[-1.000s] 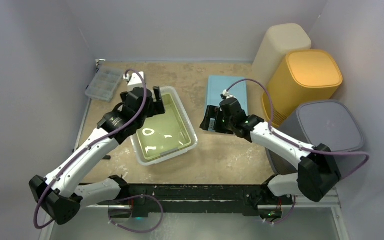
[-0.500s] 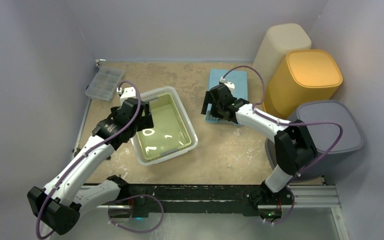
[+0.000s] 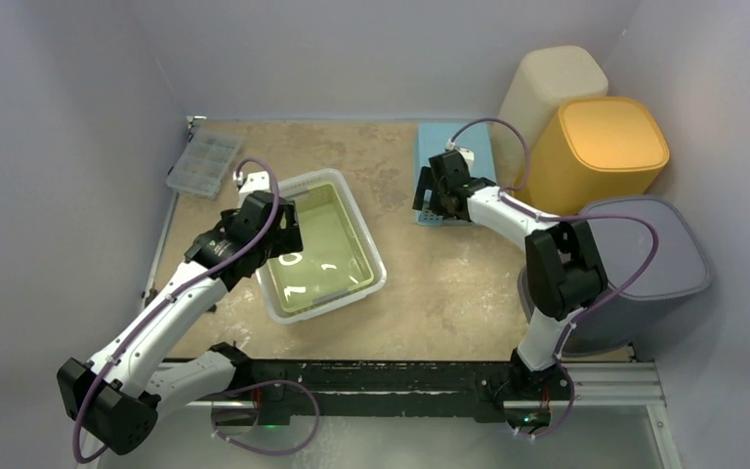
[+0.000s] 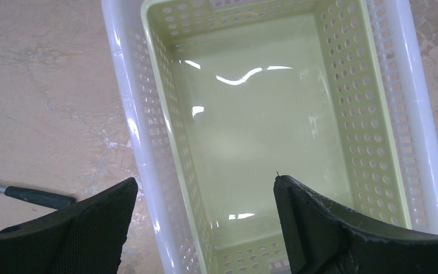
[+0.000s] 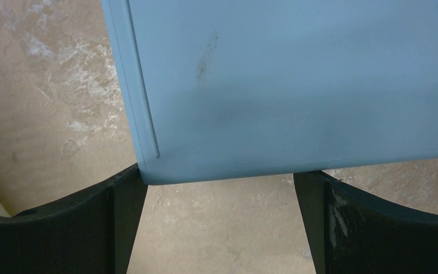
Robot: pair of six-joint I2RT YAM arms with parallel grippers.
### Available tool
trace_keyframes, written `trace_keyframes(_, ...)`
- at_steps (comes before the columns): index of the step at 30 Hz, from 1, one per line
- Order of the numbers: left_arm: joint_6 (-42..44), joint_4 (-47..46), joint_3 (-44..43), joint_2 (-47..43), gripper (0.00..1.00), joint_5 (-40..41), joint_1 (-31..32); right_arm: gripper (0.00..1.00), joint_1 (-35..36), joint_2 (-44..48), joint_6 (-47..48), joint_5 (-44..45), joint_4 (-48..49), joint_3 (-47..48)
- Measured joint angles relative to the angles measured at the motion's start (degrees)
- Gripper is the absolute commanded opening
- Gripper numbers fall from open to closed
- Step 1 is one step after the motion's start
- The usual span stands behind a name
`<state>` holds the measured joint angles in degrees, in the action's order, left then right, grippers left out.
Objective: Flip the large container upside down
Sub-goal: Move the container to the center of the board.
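Observation:
The large white container stands upright on the table, left of centre, with a pale green perforated basket nested inside it. My left gripper is open and empty above its left rim. In the left wrist view the white rim and the basket lie between my left gripper's spread fingers. My right gripper is open and empty at the near end of a blue upturned container. In the right wrist view the blue container's edge sits just beyond my right gripper.
A clear compartment box lies at the back left. Beige, yellow and grey bins stand along the right side. A thin black-handled tool lies on the table left of the white container.
My left gripper has drawn back from the container's far end to its left rim. My right gripper has swung away to the back right, and the blue container has shifted with it.

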<state>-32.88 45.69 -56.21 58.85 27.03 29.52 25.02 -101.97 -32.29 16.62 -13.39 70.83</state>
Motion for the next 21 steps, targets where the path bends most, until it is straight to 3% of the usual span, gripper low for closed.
trace_keyframes(15,0.02,-0.07,0.83,0.0,0.88,-0.44,0.0,0.99,-0.76,-0.96,3.02,3.5,-1.18,0.98)
trace_keyframes(21,0.13,-0.13,1.73,0.07,0.88,-0.42,0.0,0.99,-0.98,2.78,3.69,3.3,-2.58,0.96)
